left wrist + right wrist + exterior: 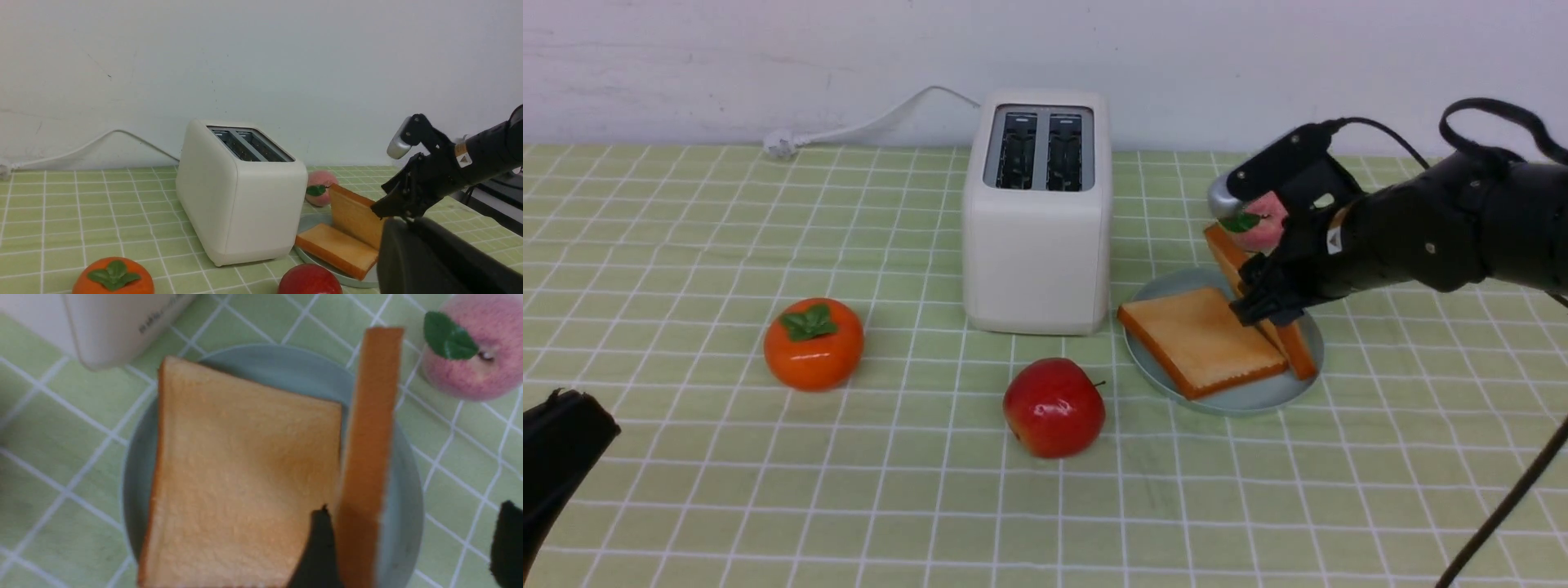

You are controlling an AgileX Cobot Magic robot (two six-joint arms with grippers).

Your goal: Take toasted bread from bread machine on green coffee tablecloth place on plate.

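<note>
Right tool is released, its fingers stand wide apart on both sides of one slice of toast, and one finger is very near to its face or touching it, I cannot tell which. Left tool is clenched, with nothing seen in it, away to the near left. Both slices are at the plate, to the right of the toaster: the flat slice lies with its left corner over the rim, and the other stands on its edge beside it, with its far end reaching past the rim.

The main risk, I think, is the standing slice. If the right tool goes back in a sideways way, a finger could drag it, and it may fall outside the plate to the right, or fall on the flat one. Even without a touch, such a narrow edge may not keep it upright. A push from the right could also move the flat slice more over the rim, toward the toaster. Lifting too far forward might let the arm knock the peach at the far side
</note>
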